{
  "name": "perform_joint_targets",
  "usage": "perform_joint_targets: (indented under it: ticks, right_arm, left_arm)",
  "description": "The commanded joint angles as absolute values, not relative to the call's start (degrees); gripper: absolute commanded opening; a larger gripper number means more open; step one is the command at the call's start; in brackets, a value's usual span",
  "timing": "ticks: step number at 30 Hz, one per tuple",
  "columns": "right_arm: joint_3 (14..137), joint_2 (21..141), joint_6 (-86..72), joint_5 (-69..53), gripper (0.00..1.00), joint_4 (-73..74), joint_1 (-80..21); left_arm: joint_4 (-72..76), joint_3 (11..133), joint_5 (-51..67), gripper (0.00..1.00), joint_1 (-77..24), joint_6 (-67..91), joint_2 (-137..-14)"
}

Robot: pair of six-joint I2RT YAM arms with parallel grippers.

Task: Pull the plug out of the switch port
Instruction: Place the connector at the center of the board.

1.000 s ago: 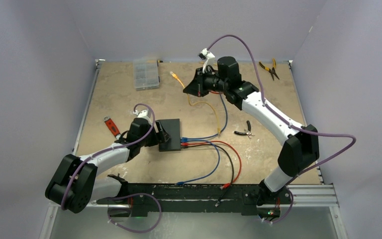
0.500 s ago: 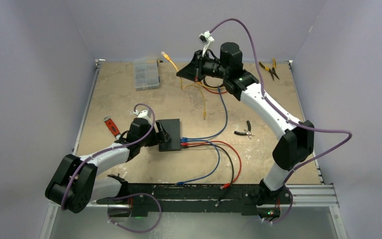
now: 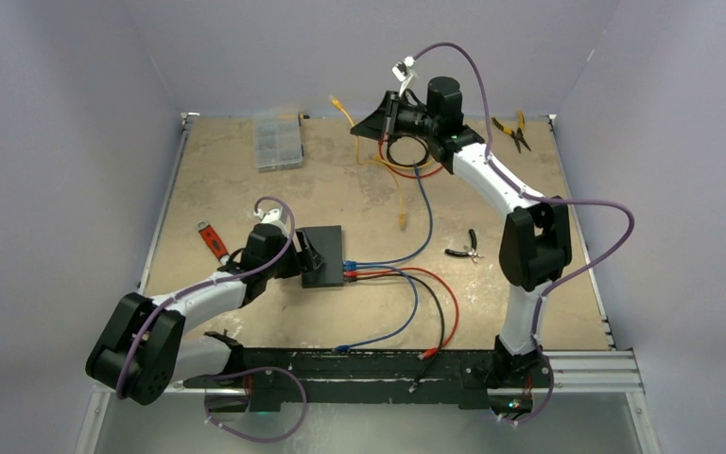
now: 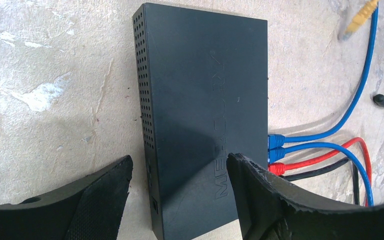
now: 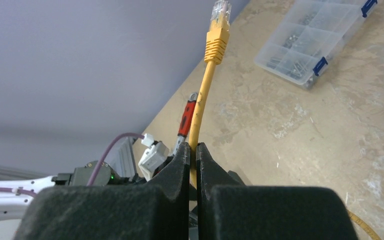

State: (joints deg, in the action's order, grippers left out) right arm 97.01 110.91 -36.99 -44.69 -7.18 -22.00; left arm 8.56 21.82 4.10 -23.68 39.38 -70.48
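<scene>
A worn beige table is being framed by plain lilac walls, and the switch is lying flat on it near the left arm. Blue plugs and a red plug are being kept seated in the ports along its right edge.

The yellow cable is being held aloft over the far edge of the table, well apart from the switch, with its plug pointing up. The pull itself therefore looks done. What seems to be in hand is carrying the freed lead clear. This would be done well if the dangling end were being lifted over the blue cable rather than dragged across it. The lead should also be set down on bare table near the clear compartment box, away from the remaining leads.

The right gripper is being kept clenched on the yellow cable a little below the plug, with the cord pinched between the two pads. The left gripper is being held spread wide and has one finger over the top of the switch and the other off its left side. A strip of table is showing between that finger and the casing. Whether the other finger is pressing on the casing cannot be told.
</scene>
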Motion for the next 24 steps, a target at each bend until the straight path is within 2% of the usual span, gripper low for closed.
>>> perform_joint_targets:
  ticks: [1, 18, 24]
  right_arm:
    - [101.69, 111.08, -44.68, -49.38, 0.0, -17.8, -20.68]
    - [91.59, 124.11, -86.59, -48.58, 0.0, -65.32, -8.19]
    - [90.6, 128.61, -89.43, -48.12, 0.0, -67.88, -5.12]
  left_arm:
    - [3.43, 20.06, 4.26, 0.72, -23.73, 38.08, -72.16]
    - [3.43, 19.93, 4.69, 0.72, -23.74, 38.01, -72.42]
    - [3.68, 19.99, 4.88, 0.72, -23.8, 37.94, -72.83]
